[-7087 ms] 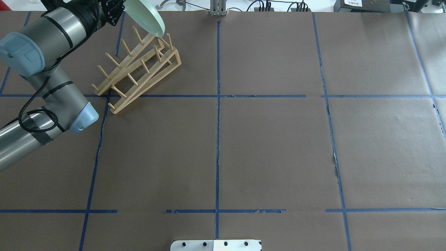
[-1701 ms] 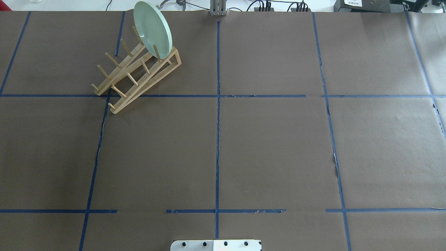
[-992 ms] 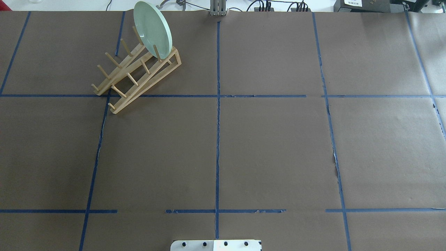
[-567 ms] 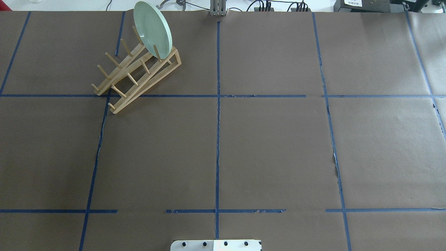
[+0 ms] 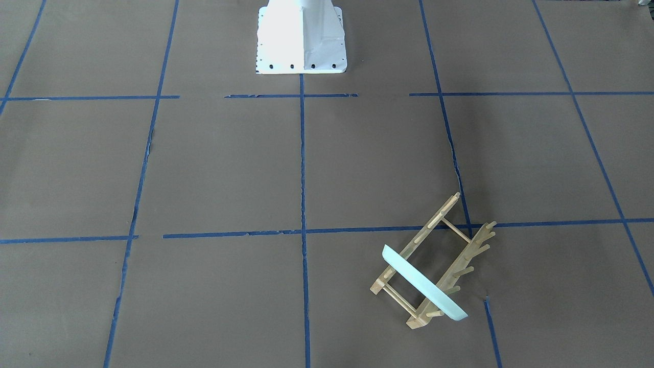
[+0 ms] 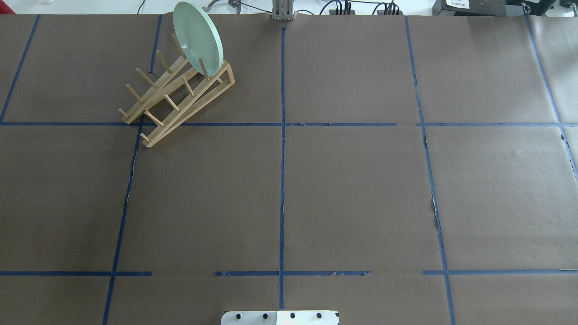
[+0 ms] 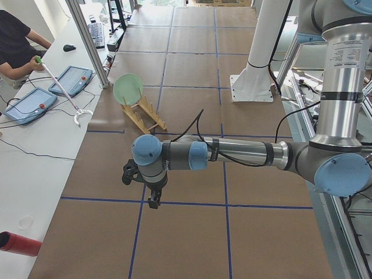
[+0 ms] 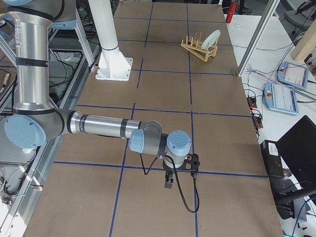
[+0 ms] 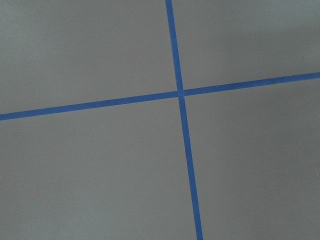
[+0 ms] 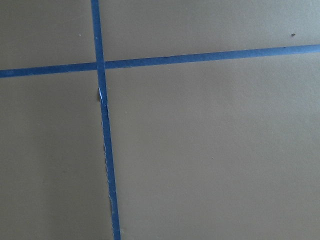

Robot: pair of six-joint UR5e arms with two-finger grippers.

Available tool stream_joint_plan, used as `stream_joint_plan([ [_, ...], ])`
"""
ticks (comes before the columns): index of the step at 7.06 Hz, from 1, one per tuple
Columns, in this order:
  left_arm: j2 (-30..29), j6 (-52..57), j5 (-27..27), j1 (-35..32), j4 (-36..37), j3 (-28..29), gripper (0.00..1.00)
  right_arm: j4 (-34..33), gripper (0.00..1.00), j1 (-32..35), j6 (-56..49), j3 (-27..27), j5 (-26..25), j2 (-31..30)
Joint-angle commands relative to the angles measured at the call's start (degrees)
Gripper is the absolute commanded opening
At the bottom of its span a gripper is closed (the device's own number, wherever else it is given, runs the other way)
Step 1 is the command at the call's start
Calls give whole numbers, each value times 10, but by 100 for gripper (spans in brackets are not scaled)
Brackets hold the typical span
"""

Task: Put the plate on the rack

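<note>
The pale mint-green plate [image 6: 198, 38] stands on edge between the pegs at the far end of the light wooden rack [image 6: 176, 97], at the table's far left. It leans slightly. Both also show in the front-facing view, plate [image 5: 424, 283] and rack [image 5: 467, 260], and in the left view [image 7: 128, 87]. No gripper touches them. My left gripper [image 7: 152, 200] hangs over bare table, well away from the rack. My right gripper [image 8: 169, 182] hangs over the table's other end. I cannot tell whether either is open or shut. The wrist views show only paper and tape.
Brown paper with blue tape lines [image 6: 282, 135] covers the table. My white base plate [image 6: 280, 317] sits at the near edge. A metal post [image 6: 282, 11] and cables line the far edge. An operator [image 7: 17, 40] with teach pendants sits beyond the far side.
Earlier my left arm held the plate over the rack's far end. Now the plate stands in the rack and the arm has left the overhead view. Nothing has moved in the last two seconds.
</note>
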Motion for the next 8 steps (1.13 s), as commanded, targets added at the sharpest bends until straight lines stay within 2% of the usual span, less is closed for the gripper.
stream_joint_plan([
  [1,0,-1,0,0,0,0,100,0,100,0,0,0,0,0],
  [8,-9,-1,1,2,-1,0,100,0,100,0,0,0,0,0],
])
